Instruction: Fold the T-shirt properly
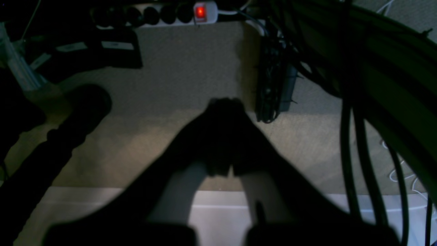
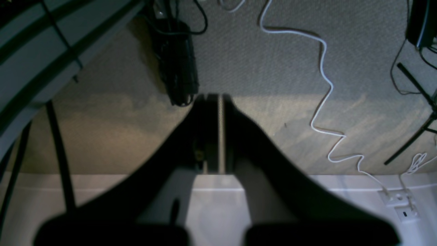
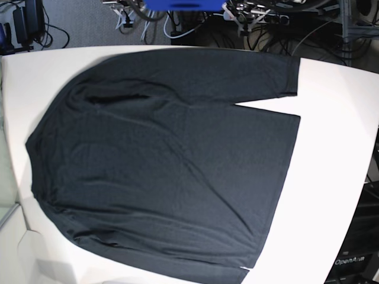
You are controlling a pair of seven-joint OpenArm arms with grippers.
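Base view: black long-sleeved T-shirt (image 3: 160, 171) lies spread flat on the white table (image 3: 337, 165), filling most of the frame from upper left to lower centre. 1 sleeve runs along the upper edge of the frame, cuff ending at upper right; the other sleeve runs along the lower edge toward bottom centre. Hem faces the right side of the frame, collar end at the left. Fabric mostly smooth, a few soft wrinkles at upper left near the shoulder. Both grippers show at the top edge of this view; cables (image 3: 249, 15) and gear sit beyond the table's top edge.

Left wrist view: left gripper (image 1: 223, 102) at frame centre, fingers together, nothing between them, pointing out past the table edge (image 1: 102, 205) over grey carpet (image 1: 191, 68). Power strip (image 1: 170, 13) with a lit red switch at top centre, thick dark cables (image 1: 348, 136) down the right side.

Right wrist view: right gripper (image 2: 218, 97) at frame centre, fingers pressed together with only a thin slit showing, holding nothing, also over carpet (image 2: 273, 68). White cable (image 2: 324, 85) snakes down the right half, dark cable bundle (image 2: 179, 68) at upper left of centre. The shirt is not visible in either wrist view
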